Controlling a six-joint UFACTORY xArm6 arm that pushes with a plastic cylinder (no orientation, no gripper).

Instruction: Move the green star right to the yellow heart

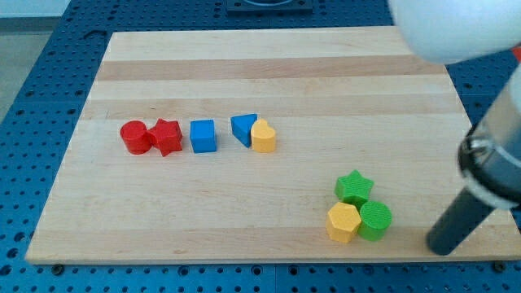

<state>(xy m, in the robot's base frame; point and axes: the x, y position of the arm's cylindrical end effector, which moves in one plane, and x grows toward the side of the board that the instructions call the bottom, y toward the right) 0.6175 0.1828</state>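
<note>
My tip (444, 247) (a bare rod, so nothing to open or grasp) sits to the view's right of the green star (355, 186), while the yellow heart (263, 136) lies up-left of that star.

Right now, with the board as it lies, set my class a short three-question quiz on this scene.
1. True or false: the green star touches the yellow heart.
2. Which block sits against the yellow heart? A red cylinder; B blue triangle; C blue cube.
3. Fill in: my tip stands to the view's ____ of the green cylinder.

Key: 1 false; 2 B; 3 right.
</note>
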